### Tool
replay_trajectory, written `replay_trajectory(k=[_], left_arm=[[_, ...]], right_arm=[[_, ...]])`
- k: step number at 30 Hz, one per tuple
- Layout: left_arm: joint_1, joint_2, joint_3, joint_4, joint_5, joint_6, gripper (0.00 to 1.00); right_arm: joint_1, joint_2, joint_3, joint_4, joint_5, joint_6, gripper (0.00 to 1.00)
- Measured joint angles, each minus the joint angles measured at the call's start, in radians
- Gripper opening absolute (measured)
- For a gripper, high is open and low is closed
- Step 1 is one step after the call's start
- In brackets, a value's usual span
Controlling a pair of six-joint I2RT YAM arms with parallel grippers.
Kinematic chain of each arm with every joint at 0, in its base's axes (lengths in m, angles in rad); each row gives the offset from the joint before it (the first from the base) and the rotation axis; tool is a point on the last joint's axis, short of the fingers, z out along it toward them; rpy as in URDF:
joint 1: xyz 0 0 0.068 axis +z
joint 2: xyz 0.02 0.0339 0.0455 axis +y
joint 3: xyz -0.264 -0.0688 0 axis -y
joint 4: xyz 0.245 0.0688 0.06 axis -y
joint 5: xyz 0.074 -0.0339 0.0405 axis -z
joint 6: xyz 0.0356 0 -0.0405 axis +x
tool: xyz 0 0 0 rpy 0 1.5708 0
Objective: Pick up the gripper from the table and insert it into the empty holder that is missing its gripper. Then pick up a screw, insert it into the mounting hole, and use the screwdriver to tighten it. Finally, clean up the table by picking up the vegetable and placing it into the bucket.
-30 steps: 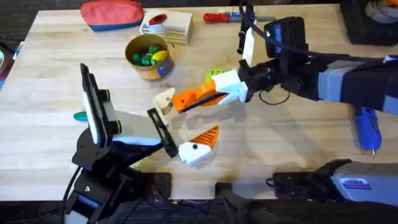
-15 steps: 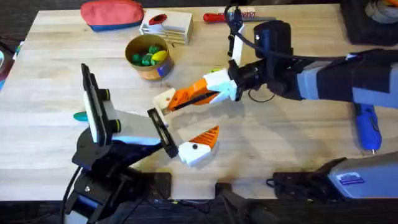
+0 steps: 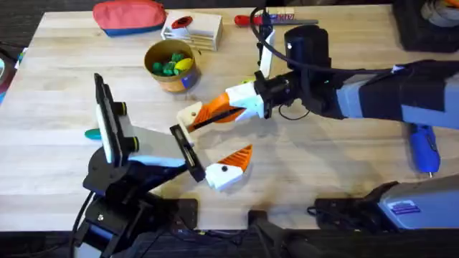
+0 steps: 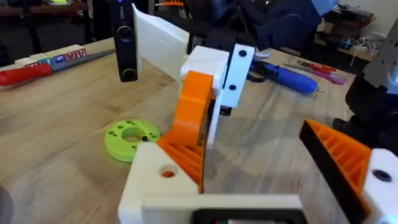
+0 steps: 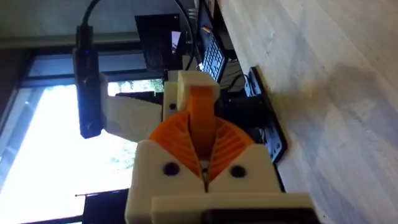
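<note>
The right end effector [image 3: 219, 111], white with orange ribbed pads, reaches in from the right across the middle of the tabletop [image 3: 315, 172], its fingers pressed together and pinching the gripper [image 5: 200, 121], a small orange wedge. In the right wrist view the wedge sticks out from between the two ribbed pads, its tip meeting the holder [image 3: 189, 115], the plain white mount on the left arm. In the left wrist view the orange piece sits against the holder's inner face, beside a round mounting hole. The left end effector [image 3: 211, 147] rests low on the tabletop with its fingers spread wide: one is the plain holder, the other a white block with an orange tip [image 3: 237, 160] nearer the bases. A lime-green disc with holes [image 4: 130, 137] lies just behind the right end effector. The bucket [image 3: 172, 66], with green and yellow toys inside, stands beyond the holder toward the far edge, near a red pouch [image 3: 129, 16] and a red-handled knife [image 3: 251, 19]. The vegetable [image 3: 92, 133], teal-green, peeks out beside the left arm at the left. The screwdriver [image 3: 423, 150], blue, lies at the far right.
</note>
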Motion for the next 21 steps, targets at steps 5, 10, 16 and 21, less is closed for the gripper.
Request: replay_trajectory(k=[5,10,16,21], left_arm=[[0.002,0.0,0.0,0.0,-0.011,-0.002,0.986],[0.003,0.0,0.0,0.0,-0.01,-0.004,0.986],[0.01,0.0,0.0,0.0,-0.01,-0.016,0.986],[0.015,0.0,0.0,0.0,-0.012,-0.018,0.985]], right_arm=[[0.006,0.0,0.007,0.002,0.021,0.001,0.004],[0.006,0.024,0.025,0.006,0.021,0.001,0.004],[0.007,0.07,0.059,0.008,-0.006,0.001,0.004],[0.016,0.072,0.061,0.016,-0.001,0.001,0.004]])
